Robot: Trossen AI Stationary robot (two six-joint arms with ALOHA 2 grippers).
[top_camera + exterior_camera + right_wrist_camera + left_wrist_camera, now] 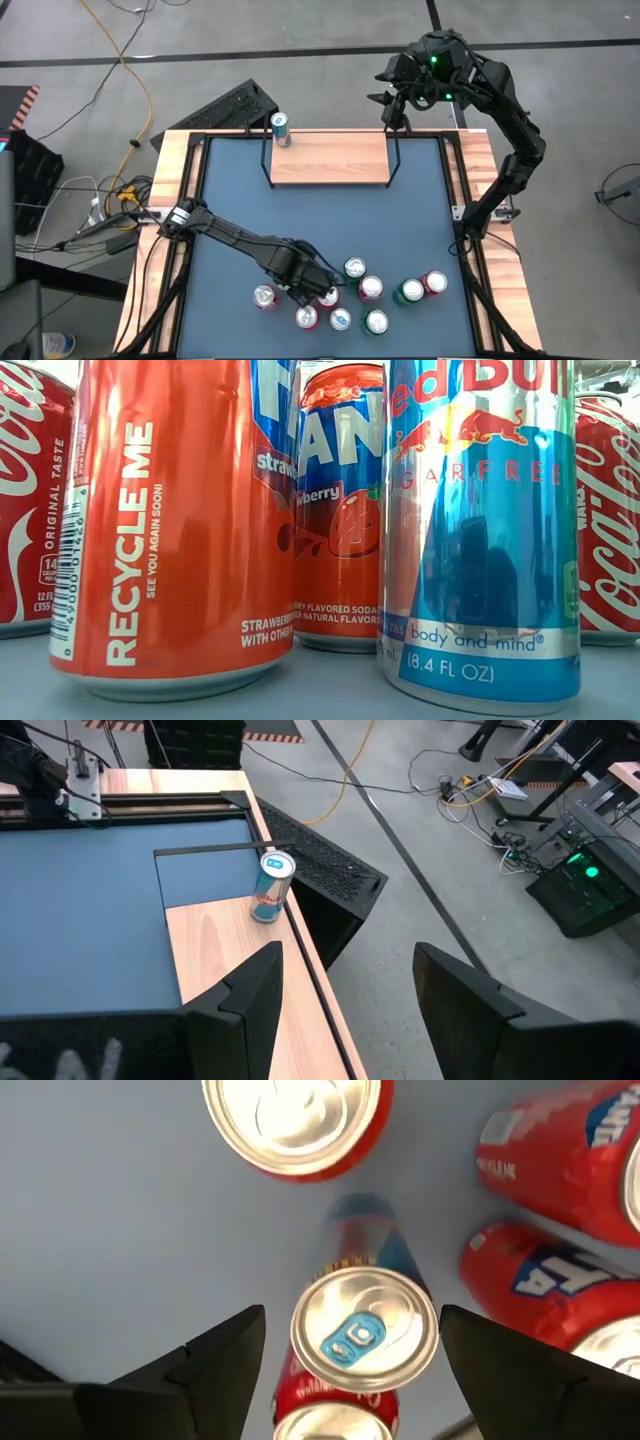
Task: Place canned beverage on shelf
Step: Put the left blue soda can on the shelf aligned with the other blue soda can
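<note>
The slim blue-and-silver can point(365, 1340) sits dead centre low in my left wrist view, blue tab facing the lens, standing upright in the cluster of cans point(370, 290) along the lower middle of the high view. I judge it light if empty, heavier if full, and I can't tell which. Either way the wall is rigid enough but smooth and slippery, and a hard squeeze would dent it. I'd take it across the mid-body, well below the rim, pads square to the wall.

My left gripper point(318, 287) hovers over it with the jaws spread wide. One finger point(215, 1355) stands off to each side, a gap on the left but almost none on the right, nothing touched, nothing held. A red can point(290, 1120) stands near the top of that frame, two orange cans point(560, 1160) crowd the right edge, so the closing path is tight there.

Target is the shelf point(330, 158), upper centre of the high view, with one can point(281, 127) already standing at its left end.

My right gripper point(345, 990) waits above the shelf's right end, jaws parted, empty.
</note>
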